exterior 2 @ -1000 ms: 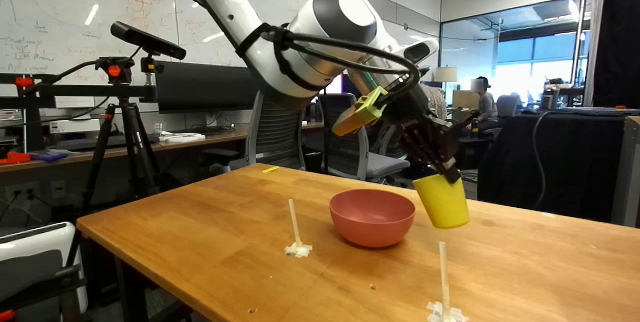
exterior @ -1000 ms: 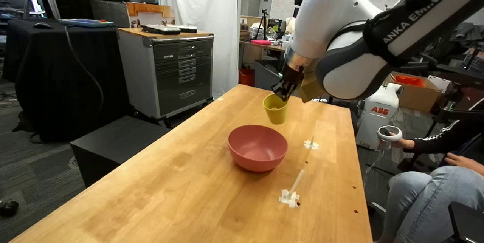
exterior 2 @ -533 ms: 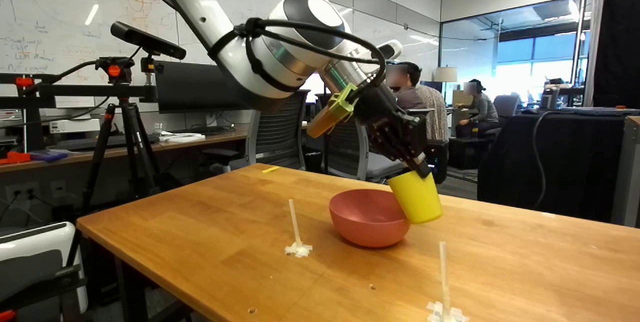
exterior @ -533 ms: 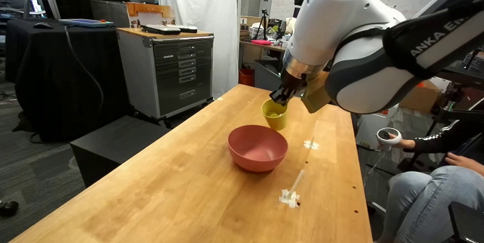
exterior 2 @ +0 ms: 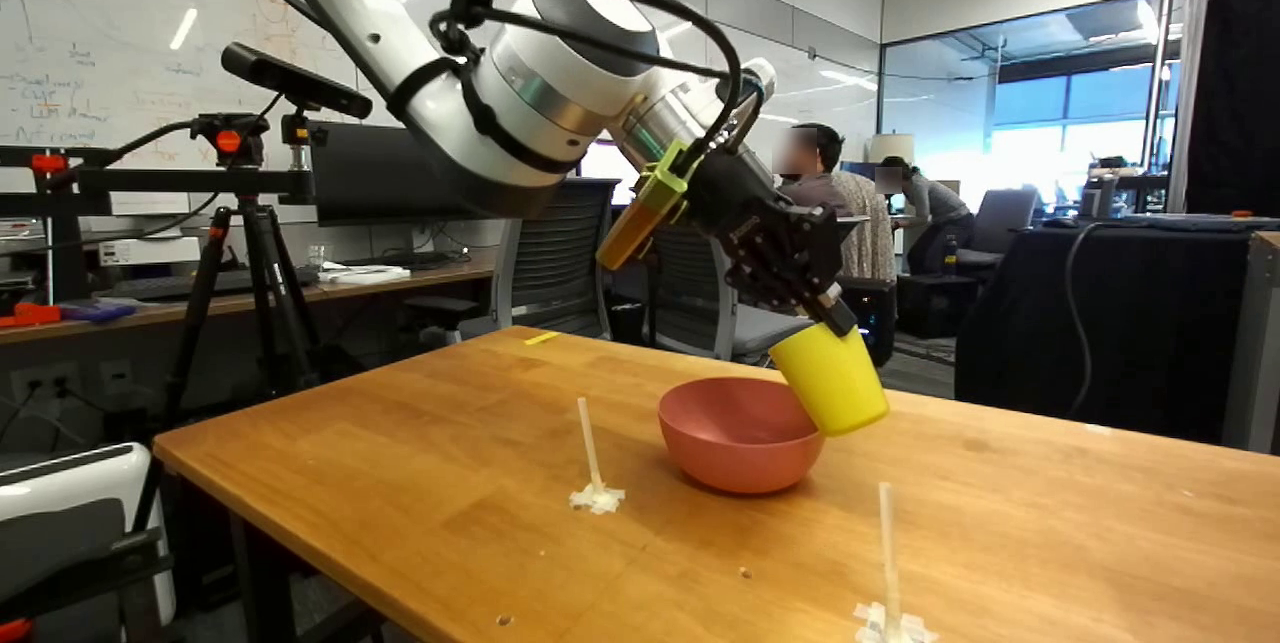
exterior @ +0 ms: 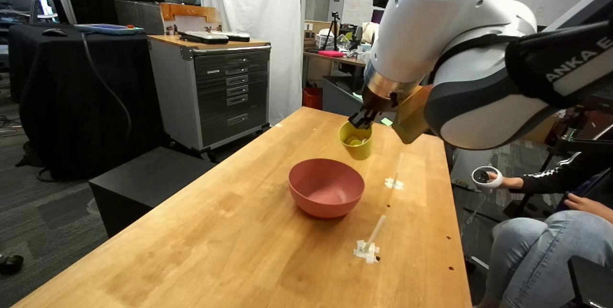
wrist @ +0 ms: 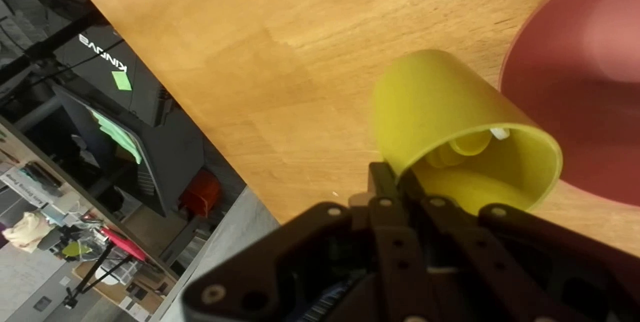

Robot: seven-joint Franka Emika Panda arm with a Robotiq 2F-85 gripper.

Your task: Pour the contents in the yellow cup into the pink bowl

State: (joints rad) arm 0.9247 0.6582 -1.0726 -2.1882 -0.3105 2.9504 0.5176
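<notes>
My gripper is shut on the rim wall of the yellow cup, one finger inside and one outside. The gripper shows in both exterior views (exterior: 362, 120) (exterior 2: 840, 318) and in the wrist view (wrist: 398, 177). The yellow cup (exterior: 361, 153) (exterior 2: 832, 381) (wrist: 435, 101) hangs above the table, tilted, beside the pink bowl. The contents, yellow and whitish pieces, lie inside the cup (exterior: 355, 142) (wrist: 470, 142). The pink bowl (exterior: 326, 205) (exterior 2: 740, 463) (wrist: 560, 86) stands upright on the table. No pieces show in its visible inside.
Two thin upright sticks are taped to the wooden table; the nearer one (exterior: 375, 231) in an exterior view stands close to the bowl, and both show in an exterior view (exterior 2: 590, 453) (exterior 2: 888, 543). A person with a controller (exterior: 486, 177) sits beside the table.
My gripper has carried the cup sideways toward the bowl, then slightly up. The cup is tilted more, and its inside shows more clearly. The bowl has not moved.
</notes>
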